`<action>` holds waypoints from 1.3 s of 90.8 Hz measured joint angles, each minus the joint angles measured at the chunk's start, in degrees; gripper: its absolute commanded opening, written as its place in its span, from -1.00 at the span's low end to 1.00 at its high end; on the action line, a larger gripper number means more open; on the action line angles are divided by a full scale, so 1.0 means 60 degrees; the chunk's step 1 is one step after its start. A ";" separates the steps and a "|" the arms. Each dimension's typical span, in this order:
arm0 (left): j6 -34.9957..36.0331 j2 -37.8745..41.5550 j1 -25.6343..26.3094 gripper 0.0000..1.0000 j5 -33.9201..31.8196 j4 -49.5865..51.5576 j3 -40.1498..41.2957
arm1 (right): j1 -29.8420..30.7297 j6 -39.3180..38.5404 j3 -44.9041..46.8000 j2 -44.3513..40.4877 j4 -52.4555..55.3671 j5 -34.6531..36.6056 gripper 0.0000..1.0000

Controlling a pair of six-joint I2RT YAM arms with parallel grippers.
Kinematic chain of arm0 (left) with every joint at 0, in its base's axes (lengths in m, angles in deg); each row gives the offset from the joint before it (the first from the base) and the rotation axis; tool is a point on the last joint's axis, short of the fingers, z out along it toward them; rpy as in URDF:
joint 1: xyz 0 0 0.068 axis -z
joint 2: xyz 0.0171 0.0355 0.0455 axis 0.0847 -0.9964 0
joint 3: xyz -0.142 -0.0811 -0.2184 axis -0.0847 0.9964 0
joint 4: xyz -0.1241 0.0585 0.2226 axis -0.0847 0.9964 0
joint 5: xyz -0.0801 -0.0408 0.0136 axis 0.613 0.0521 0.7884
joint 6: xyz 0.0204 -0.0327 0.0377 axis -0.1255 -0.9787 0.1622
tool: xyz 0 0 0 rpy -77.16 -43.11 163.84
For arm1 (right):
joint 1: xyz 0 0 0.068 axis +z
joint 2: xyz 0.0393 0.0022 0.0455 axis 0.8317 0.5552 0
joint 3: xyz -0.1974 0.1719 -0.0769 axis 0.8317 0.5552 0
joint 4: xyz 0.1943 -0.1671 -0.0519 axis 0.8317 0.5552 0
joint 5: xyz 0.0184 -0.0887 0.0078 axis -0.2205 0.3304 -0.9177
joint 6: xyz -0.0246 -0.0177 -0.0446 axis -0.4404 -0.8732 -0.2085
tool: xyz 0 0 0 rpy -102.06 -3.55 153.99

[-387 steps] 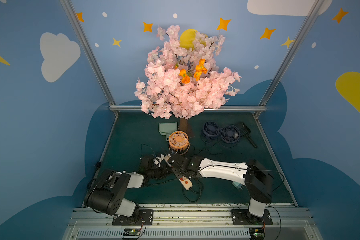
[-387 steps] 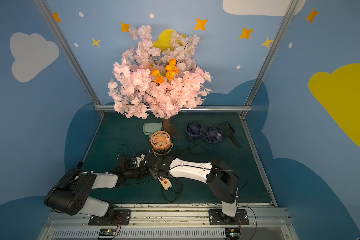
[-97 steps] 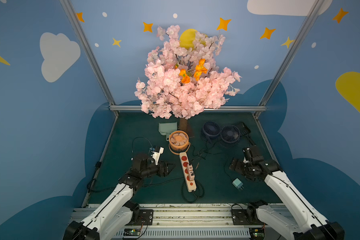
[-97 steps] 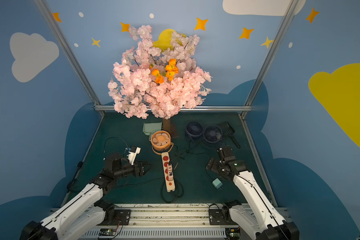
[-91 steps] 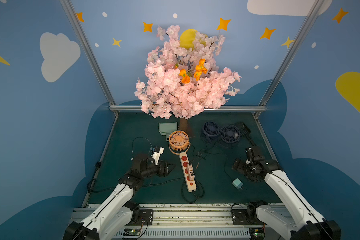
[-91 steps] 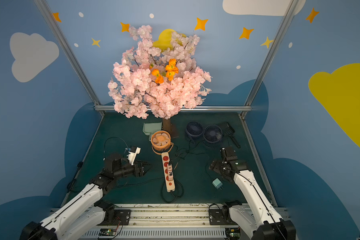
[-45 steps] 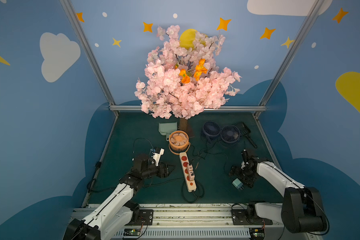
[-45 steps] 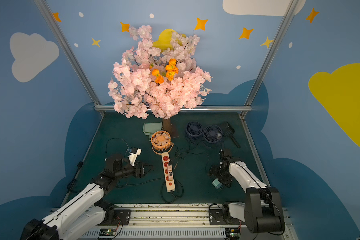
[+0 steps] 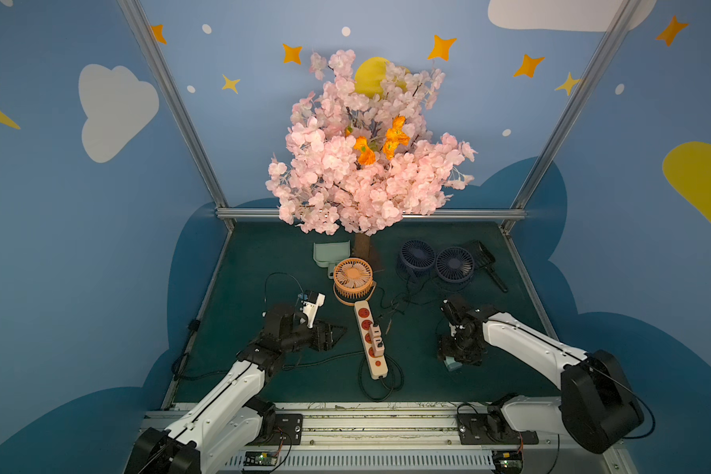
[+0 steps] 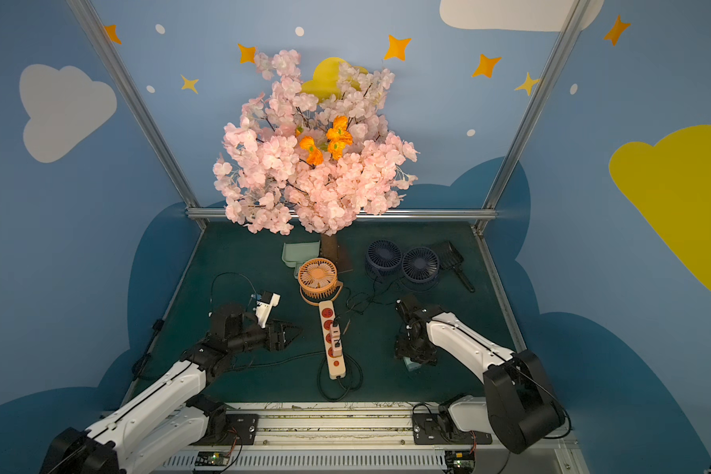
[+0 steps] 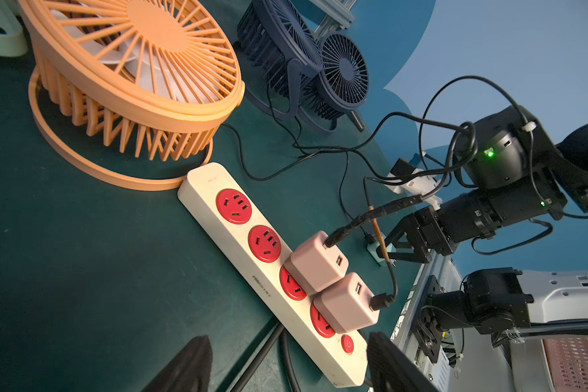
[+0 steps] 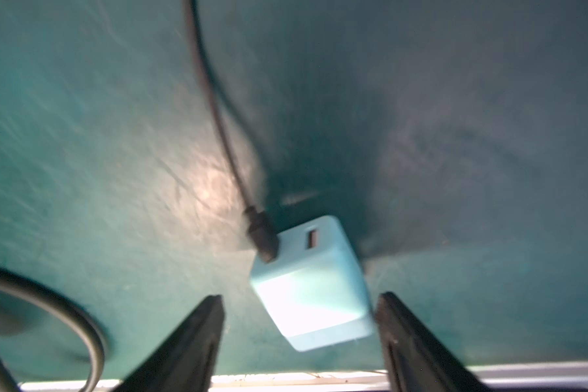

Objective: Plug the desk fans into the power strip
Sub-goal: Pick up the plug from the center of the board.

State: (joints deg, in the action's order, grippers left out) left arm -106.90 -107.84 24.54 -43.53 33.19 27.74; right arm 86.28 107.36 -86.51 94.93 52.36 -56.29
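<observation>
While your right end effector straddles the blue adapter at lower centre, fingers apart and not yet gripping, pinch its flat sides; it's light, rigid, slick.

two white-shelled arms with black joints, black wedge-shaped fingers, thin black cables, green indicator light.
</observation>
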 measured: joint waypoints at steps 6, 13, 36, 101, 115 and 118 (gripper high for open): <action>0.0000 0.0004 0.0000 0.53 0.0018 -0.0011 0.0000 | 0.0178 -0.0160 -0.0408 0.0466 0.0051 0.0299 0.28; -0.0004 0.0011 0.0000 0.53 0.0015 -0.0015 0.0000 | 0.0302 -0.0331 -0.0736 0.0962 0.0069 0.0550 0.21; -0.0004 0.0233 0.0018 0.53 0.0011 -0.0004 0.0000 | 0.0393 -0.0922 -0.0933 0.1829 0.0164 0.0885 0.32; -0.1585 -0.0925 0.3461 0.50 -0.2204 -0.0648 -0.0568 | 0.0484 0.0266 -0.0437 0.0583 -0.0412 -0.0288 -0.23; -0.2109 -0.2215 0.5340 0.51 -0.3439 -0.1370 -0.1621 | 0.0739 0.1840 -0.0433 -0.1213 -0.1719 -0.0645 -0.29; -0.2135 -0.2463 0.5628 0.51 -0.3636 -0.1515 -0.1854 | 0.0812 0.2178 -0.0433 -0.1537 -0.2047 -0.0681 -0.29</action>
State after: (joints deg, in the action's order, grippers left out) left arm -119.71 -122.62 58.31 -65.34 24.10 16.61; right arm 91.15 120.43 -89.11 85.70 40.08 -60.38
